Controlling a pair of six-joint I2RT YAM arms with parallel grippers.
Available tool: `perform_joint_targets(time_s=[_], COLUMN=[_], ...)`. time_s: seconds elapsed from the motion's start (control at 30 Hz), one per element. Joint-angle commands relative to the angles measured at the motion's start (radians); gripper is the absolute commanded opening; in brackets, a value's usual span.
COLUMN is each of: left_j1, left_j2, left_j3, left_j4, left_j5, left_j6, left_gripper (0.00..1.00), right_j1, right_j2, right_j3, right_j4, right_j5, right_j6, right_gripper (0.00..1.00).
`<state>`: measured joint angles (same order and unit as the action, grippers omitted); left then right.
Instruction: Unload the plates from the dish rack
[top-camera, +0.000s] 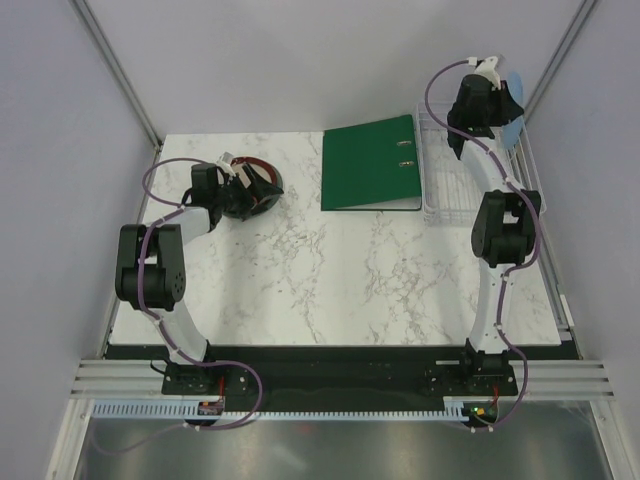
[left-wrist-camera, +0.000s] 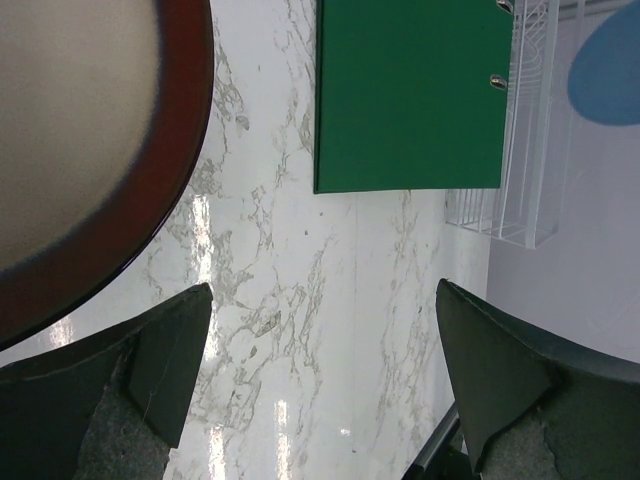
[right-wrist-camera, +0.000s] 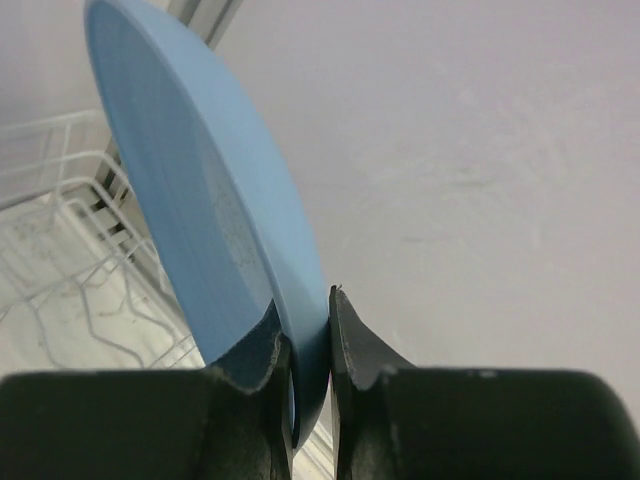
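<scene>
The light blue plate (right-wrist-camera: 200, 200) stands on edge over the far end of the white wire dish rack (right-wrist-camera: 70, 250). My right gripper (right-wrist-camera: 305, 320) is shut on its rim, one finger on each face. From above, the plate (top-camera: 513, 125) shows just behind the right gripper (top-camera: 480, 105), at the rack's (top-camera: 432, 205) far right end. A beige plate with a dark red-brown rim (left-wrist-camera: 60, 130) lies on the table at the far left. My left gripper (left-wrist-camera: 325, 290) hovers open beside it, holding nothing. The overhead view shows the left gripper (top-camera: 245, 188) partly covering this plate (top-camera: 268, 170).
A flat green ring binder (top-camera: 370, 165) lies on the marble table between the beige plate and the rack, its edge close to the rack's left side. The left wrist view also shows the binder (left-wrist-camera: 410, 100) and the rack (left-wrist-camera: 520, 180). Grey walls close in behind and to both sides.
</scene>
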<state>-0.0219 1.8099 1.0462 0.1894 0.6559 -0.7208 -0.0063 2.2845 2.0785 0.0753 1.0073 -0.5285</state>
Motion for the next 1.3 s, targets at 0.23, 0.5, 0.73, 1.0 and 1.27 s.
perform_joint_targets(time_s=[0.23, 0.5, 0.73, 1.0, 1.27], left_j1=[-0.003, -0.004, -0.010, -0.076, -0.157], left_j2=[-0.115, -0.308, -0.428, -0.477, -0.460], left_j3=[-0.009, -0.038, -0.070, -0.115, -0.110], left_j4=[0.024, 0.010, 0.135, 0.239, 0.237], left_j5=[0.070, 0.114, 0.166, 0.131, 0.057], left_j6=[-0.014, -0.034, -0.120, -0.111, -0.071], left_gripper=[0.99, 1.00, 1.00, 1.00, 1.00], right_j1=[0.045, 0.112, 0.131, 0.166, 0.216], right_j2=[-0.457, -0.629, -0.781, -0.905, -0.950], right_j3=[-0.115, -0.092, -0.334, -0.546, -0.684], right_j4=[-0.276, -0.634, -0.594, -0.471, -0.365], right_j5=[-0.215, -0.717, -1.113, -1.371, -1.474], right_j6=[0.412, 0.720, 0.906, 1.059, 1.162], right_gripper=[0.00, 0.00, 0.00, 0.00, 0.00])
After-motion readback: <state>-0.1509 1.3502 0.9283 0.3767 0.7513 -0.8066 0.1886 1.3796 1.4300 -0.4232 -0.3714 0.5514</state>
